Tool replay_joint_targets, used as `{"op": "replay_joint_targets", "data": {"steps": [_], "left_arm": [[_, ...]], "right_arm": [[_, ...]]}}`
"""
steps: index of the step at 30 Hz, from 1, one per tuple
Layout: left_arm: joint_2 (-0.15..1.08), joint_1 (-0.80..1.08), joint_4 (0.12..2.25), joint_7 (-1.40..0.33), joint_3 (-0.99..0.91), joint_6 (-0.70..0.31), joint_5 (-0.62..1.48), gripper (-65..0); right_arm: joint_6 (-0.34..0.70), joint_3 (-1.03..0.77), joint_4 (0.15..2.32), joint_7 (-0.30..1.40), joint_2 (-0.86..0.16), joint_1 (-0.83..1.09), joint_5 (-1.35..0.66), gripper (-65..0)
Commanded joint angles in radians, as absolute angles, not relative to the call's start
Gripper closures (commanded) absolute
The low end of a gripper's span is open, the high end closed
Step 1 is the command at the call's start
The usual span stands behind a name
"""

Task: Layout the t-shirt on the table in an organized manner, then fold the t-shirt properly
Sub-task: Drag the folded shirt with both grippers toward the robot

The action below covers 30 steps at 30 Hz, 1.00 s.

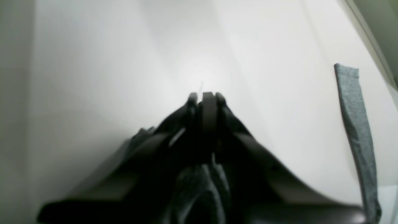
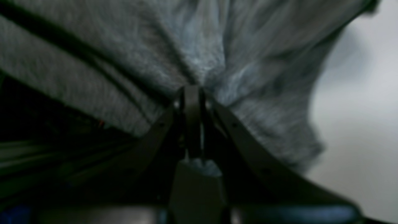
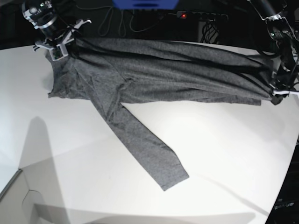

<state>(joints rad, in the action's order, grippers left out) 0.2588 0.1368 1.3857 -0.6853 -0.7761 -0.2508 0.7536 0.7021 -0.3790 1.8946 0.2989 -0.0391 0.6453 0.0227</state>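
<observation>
Both grippers, left (image 3: 275, 95) and right (image 3: 58, 49), are clamped on the shirt (image 3: 154, 70) stretched between them, so layout is underway; next, lower it flat onto the table (image 3: 224, 149).

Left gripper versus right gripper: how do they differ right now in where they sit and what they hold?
The left gripper sits at the base view's right, held up above the table, pinching the t-shirt at its narrow, bunched end. The right gripper sits at that view's far left, pinching the t-shirt's wider end, where cloth fans out above its tips in its wrist view. Both are shut on the t-shirt, which spans between them with one sleeve trailing onto the table.
</observation>
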Motion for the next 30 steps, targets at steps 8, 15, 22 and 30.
{"op": "replay_joint_targets", "data": {"steps": [8,15,22,30], "left_arm": [[0.288,0.114,1.345,-0.667,-0.786,-0.255,0.765,-0.1],[0.288,0.114,1.342,-0.667,-0.786,-0.255,0.765,-0.1],[0.285,0.114,1.339,-0.667,-0.78,-0.255,0.765,-0.1],[0.283,0.093,1.204,-0.667,-0.779,-0.255,0.765,-0.1]], "right_arm": [[0.698,-0.392,1.965,0.283,-0.062,0.704,0.013,0.0],[0.698,-0.39,1.985,0.282,-0.065,0.754,0.013,0.0],[0.698,-0.363,1.942,0.282,-0.077,0.76,0.013,0.0],[0.698,-0.341,1.833,0.282,-0.077,0.674,0.015,0.0]]}}
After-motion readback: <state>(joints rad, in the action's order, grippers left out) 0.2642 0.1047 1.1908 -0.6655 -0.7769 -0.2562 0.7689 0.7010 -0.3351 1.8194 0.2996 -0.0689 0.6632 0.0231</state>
